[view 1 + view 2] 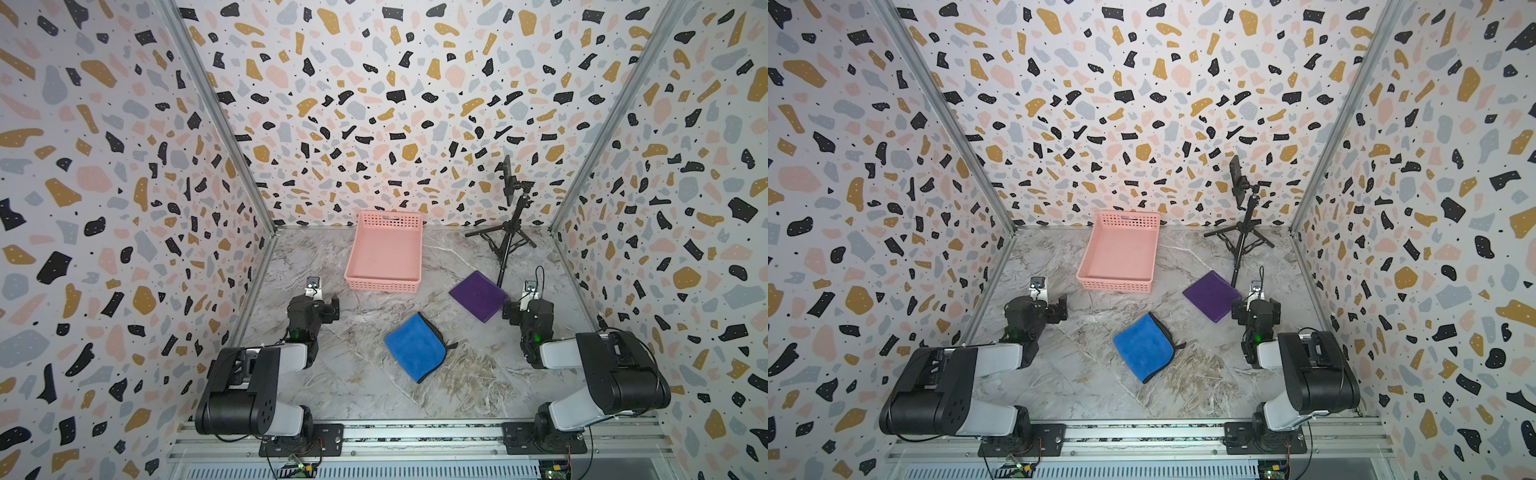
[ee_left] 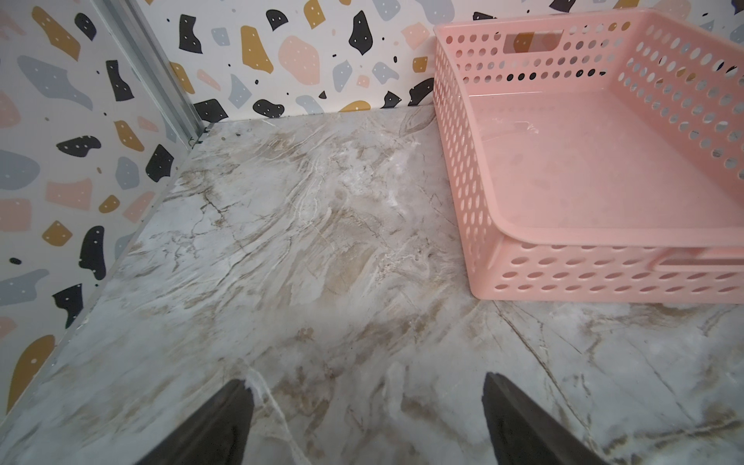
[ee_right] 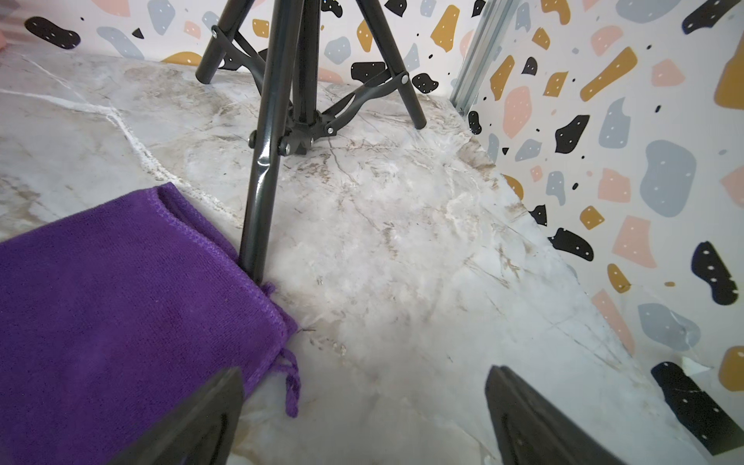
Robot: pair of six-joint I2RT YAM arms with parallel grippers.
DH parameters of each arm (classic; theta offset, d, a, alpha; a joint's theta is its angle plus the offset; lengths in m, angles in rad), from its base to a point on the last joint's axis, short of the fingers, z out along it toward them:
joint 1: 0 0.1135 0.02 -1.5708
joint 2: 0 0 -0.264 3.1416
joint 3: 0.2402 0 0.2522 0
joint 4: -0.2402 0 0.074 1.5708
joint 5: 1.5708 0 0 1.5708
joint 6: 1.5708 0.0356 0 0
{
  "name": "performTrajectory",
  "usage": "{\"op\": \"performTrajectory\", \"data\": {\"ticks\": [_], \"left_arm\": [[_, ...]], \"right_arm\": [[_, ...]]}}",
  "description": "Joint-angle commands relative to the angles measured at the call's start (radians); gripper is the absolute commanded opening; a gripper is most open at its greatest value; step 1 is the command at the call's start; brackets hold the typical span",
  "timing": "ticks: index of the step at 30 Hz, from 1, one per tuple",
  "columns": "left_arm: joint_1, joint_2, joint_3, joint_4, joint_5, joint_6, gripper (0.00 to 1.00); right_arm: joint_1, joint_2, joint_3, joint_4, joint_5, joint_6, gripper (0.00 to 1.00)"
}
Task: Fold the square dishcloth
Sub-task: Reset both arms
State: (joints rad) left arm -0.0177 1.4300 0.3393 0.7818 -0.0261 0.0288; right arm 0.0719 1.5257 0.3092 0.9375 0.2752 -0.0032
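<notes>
I see the blue dishcloth [image 1: 415, 347] lying folded over, black-edged, mid-bench [image 1: 374, 395], between the arms and touched by neither. A purple cloth [image 3: 120, 314] lies beside a tripod [image 3: 257, 193] foot, with a pink basket [image 1: 382, 285] further back. My left pincer [image 2: 365, 380] and right pincer [image 3: 364, 370] gape wide, holding nothing.

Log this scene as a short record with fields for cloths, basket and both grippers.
Blue cloth: blue microfibre dishcloth with black trim, folded over, mid-table, untouched
Purple cloth: purple microfibre cloth, lying flat, edge at a foot of the black metal tripod
Basket: pink perforated plastic basket, empty, near the back wall
Left gripper: open, empty, over bare marble table
Right gripper: open, empty, at the purple cloth's edge
</notes>
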Motion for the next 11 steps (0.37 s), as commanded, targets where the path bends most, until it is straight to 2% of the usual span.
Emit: {"op": "performTrajectory", "data": {"ticks": [1, 11], "left_arm": [[-0.004, 0.002, 0.010, 0.018, -0.009, -0.012, 0.93], [-0.004, 0.000, 0.006, 0.025, -0.006, -0.013, 0.94]], "right_arm": [[-0.002, -0.012, 0.024, -0.019, 0.011, 0.012, 1.00], [-0.003, -0.010, 0.024, -0.014, 0.011, 0.011, 1.00]]}}
